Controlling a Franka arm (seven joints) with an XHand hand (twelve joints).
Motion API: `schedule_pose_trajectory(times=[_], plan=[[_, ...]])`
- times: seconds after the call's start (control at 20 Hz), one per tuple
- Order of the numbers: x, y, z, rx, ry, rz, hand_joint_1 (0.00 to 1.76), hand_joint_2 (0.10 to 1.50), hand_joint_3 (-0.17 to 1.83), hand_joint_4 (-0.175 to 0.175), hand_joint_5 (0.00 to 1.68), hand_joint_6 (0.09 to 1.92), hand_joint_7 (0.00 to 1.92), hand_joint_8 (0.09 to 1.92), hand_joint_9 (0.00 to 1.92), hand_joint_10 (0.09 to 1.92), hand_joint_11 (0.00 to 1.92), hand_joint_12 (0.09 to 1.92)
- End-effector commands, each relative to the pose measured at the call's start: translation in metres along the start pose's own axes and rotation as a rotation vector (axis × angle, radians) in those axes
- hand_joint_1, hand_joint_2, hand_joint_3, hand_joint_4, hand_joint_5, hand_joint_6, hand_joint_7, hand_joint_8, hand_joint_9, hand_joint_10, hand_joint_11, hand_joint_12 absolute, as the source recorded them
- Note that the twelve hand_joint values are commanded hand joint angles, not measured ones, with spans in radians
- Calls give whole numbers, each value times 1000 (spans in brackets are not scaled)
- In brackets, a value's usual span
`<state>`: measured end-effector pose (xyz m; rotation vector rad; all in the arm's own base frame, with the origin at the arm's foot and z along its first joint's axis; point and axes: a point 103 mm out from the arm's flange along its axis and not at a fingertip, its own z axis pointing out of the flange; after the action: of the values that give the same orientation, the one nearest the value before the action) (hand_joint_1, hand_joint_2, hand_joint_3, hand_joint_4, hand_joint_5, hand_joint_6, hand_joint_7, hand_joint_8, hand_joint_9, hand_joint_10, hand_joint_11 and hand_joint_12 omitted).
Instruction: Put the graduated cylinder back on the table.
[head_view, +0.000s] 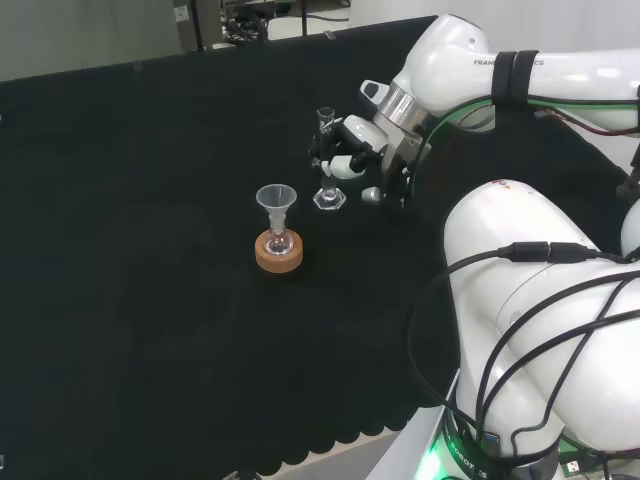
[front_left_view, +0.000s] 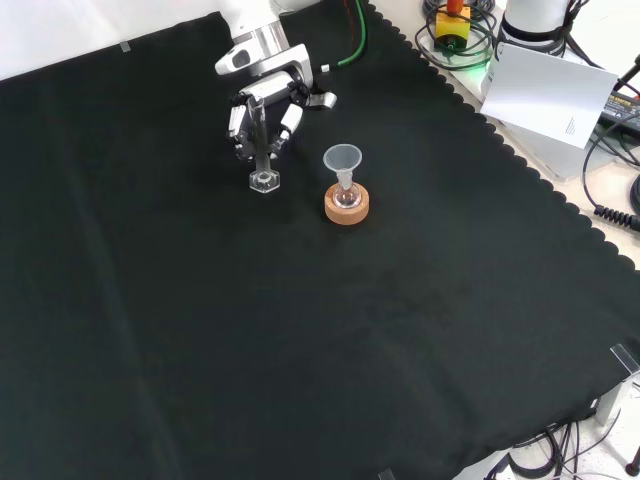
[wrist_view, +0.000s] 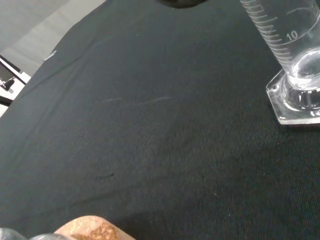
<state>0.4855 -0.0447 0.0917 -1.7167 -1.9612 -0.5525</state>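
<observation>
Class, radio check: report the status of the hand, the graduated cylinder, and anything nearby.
Hand with fingers curled round the graduated cylinder. Cylinder upright, its base at the black cloth. Funnel in a flask on a cork ring beside it, apart.

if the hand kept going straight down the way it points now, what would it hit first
Most likely the black cloth itself. The hand is wrapped round the graduated cylinder, whose base already looks at or just above the cloth, though contact is hard to judge.

The graduated cylinder shows between my own fingers (front_left_view: 262, 118) from the front, but I can't tell whether they touch the glass. At my wrist, the cylinder's top and one side of its base run off the edge. The cork stand (wrist_view: 92, 228) is barely a blurred sliver.
</observation>
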Motion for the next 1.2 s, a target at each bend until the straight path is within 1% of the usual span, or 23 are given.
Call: schedule_pose_trajectory(times=[0.05, 0.3, 0.5, 0.8, 1.2], plan=[[1, -1, -3, 22, 9, -11, 1108, 1123, -147, -55, 739, 675, 663, 650, 1111, 87, 783, 1059], [0, -2, -5, 24, 13, -9, 1032, 1081, -175, -47, 628, 654, 590, 646, 1006, 87, 607, 1182], [4, 0, -13, 30, 13, 1, 994, 1045, -175, -53, 514, 616, 525, 647, 935, 87, 496, 1250], [6, 3, -40, 14, -2, -8, 966, 1018, -175, -66, 398, 513, 437, 664, 869, 87, 413, 1288], [13, 1, -71, -11, -34, -11, 912, 970, -175, -73, 335, 330, 308, 682, 758, 87, 298, 1341]])
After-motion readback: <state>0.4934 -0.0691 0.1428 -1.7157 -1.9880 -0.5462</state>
